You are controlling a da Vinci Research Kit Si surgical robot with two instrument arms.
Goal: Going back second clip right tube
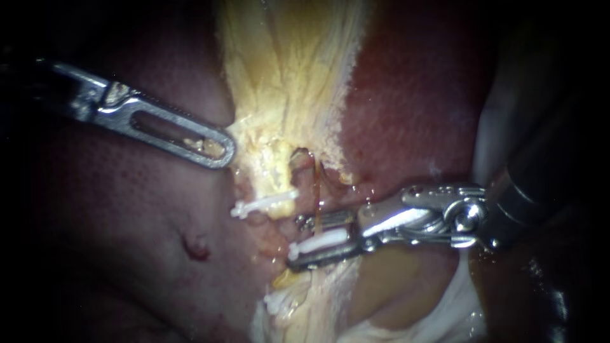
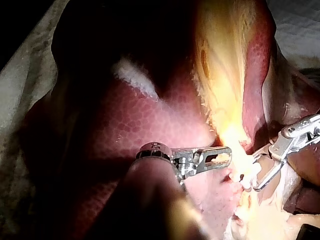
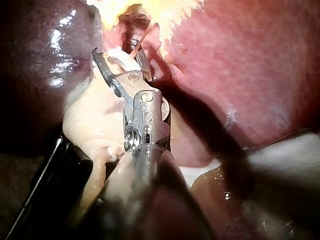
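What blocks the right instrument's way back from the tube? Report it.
Nothing visible does. The right instrument, jaws open, straddles the thin tube and a white clip; nothing crosses its shaft's line back. The left instrument sits aside.

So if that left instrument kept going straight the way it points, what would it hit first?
The yellow tissue. The left instrument looks to be against it at its tip, though depth is hard to judge.

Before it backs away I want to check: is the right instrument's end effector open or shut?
Open: the right instrument's end effector shows its jaws standing apart, with a white clip between them.
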